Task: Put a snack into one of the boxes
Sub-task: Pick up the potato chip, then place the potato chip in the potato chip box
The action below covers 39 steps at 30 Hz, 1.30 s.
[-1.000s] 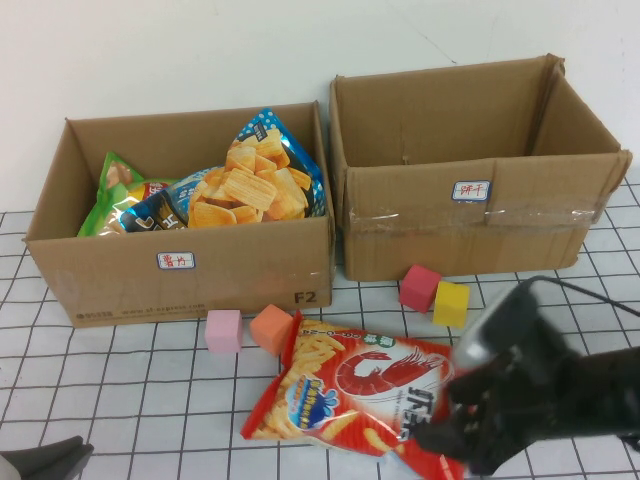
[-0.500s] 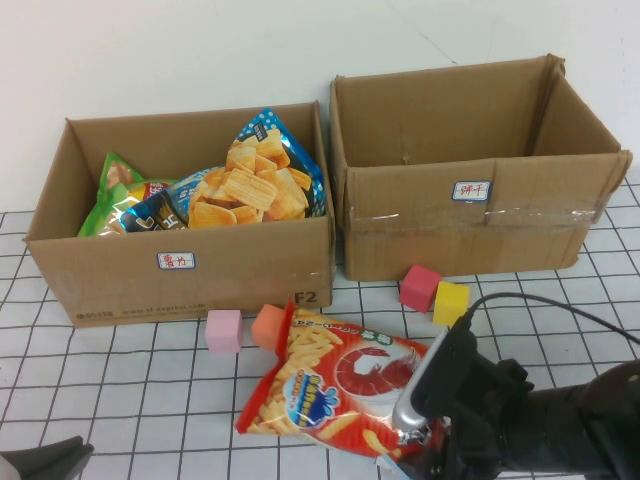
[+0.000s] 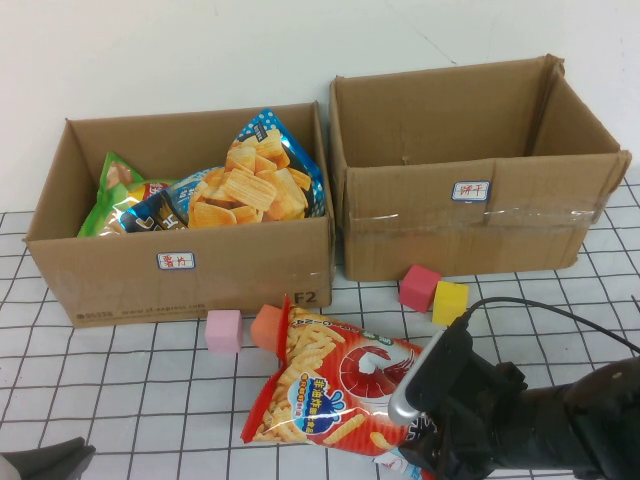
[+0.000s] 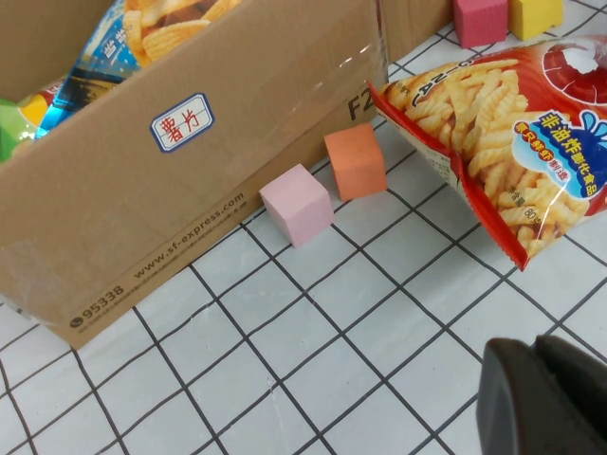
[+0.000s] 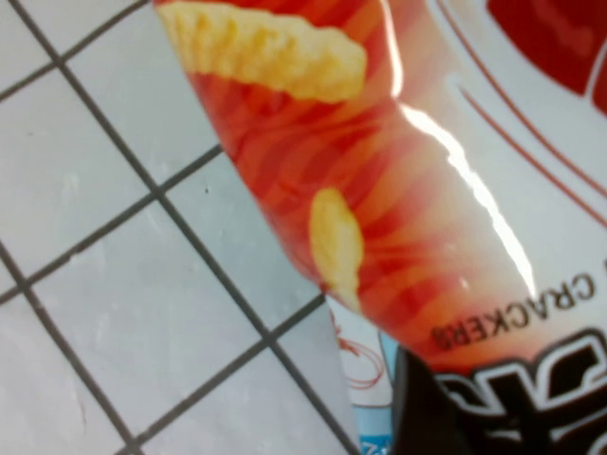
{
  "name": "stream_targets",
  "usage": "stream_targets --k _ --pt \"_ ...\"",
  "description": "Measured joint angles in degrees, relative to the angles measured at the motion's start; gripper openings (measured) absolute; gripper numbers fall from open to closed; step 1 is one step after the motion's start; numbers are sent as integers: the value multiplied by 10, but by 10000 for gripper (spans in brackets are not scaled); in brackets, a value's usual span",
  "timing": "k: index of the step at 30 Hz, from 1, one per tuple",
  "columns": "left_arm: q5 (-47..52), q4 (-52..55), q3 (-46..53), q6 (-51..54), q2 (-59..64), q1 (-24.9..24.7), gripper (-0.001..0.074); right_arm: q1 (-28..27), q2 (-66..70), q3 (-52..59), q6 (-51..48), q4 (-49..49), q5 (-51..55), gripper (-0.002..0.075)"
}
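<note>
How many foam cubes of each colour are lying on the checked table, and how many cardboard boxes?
Light pink foam cube: 1
Orange foam cube: 1
Dark pink foam cube: 1
Yellow foam cube: 1
Brown cardboard boxes: 2, the left one and the right one
Total: 6

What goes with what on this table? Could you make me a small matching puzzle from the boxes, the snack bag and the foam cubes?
Things:
1. Left brown cardboard box
2. Right brown cardboard box
3. Red shrimp-cracker snack bag
4. Yellow foam cube

Descriptions:
A. No snack visible inside
B. Beside a red cube, in front of the right box
C. Holds several snack bags
D. At the right gripper, on the grid-lined table

The left gripper sits parked at the table's near left corner.

Pairs: 1-C, 2-A, 3-D, 4-B
</note>
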Motion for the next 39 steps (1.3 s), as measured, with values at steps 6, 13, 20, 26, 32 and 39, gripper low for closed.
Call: stream_targets --k 6,13,20,26,32,39 --pt "0 0 0 0 0 0 -1 0 0 0 0 1 0 378" --pt "0 0 0 0 0 0 -1 0 -35 5 0 1 28 254" --pt "0 0 0 0 0 0 -1 0 -138 9 0 1 58 146" --pt "0 0 0 0 0 0 -1 0 -195 0 -1 0 63 146" --pt "-1 0 0 -3 0 0 -1 0 -197 -89 -15 0 76 146" --pt "-1 0 0 -3 0 0 -1 0 -120 -243 -53 0 78 145"
